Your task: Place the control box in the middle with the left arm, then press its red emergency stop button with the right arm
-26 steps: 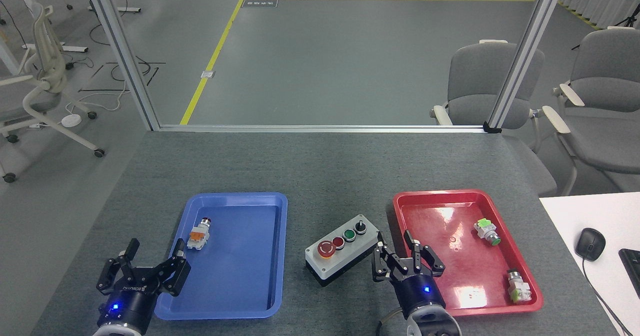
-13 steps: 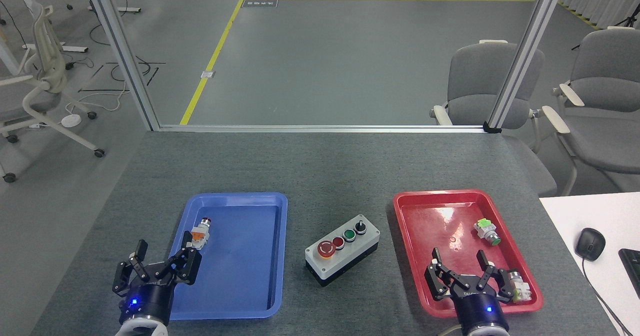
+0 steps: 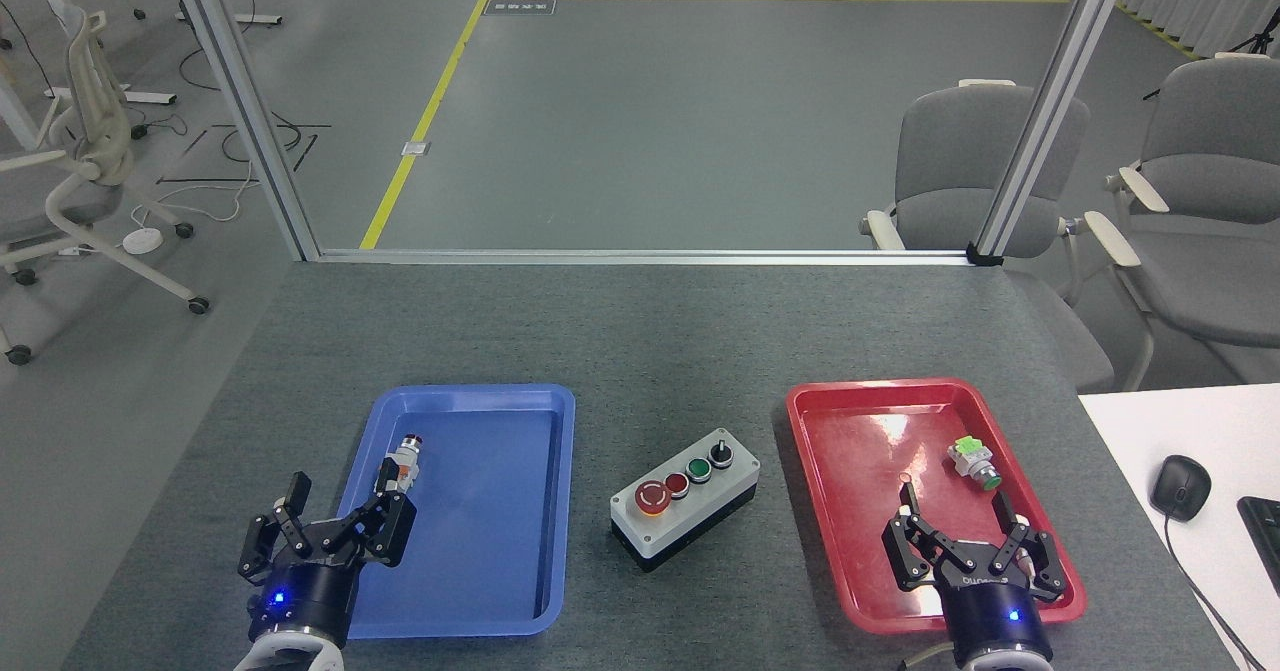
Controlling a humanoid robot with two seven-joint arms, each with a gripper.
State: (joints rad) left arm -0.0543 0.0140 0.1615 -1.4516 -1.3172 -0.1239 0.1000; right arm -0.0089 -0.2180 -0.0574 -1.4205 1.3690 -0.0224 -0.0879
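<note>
Right gripper (image 3: 968, 539), fingers spread, is held over the red tray (image 3: 838, 511); left gripper (image 3: 328, 531) likewise spread. Box (image 3: 686, 499) is centred; the stop button (image 3: 652, 496), possibly unpressed, must be reached.

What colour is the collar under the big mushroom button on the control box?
Yellow, ringing the red emergency stop button on the control box; head view shows it.
</note>
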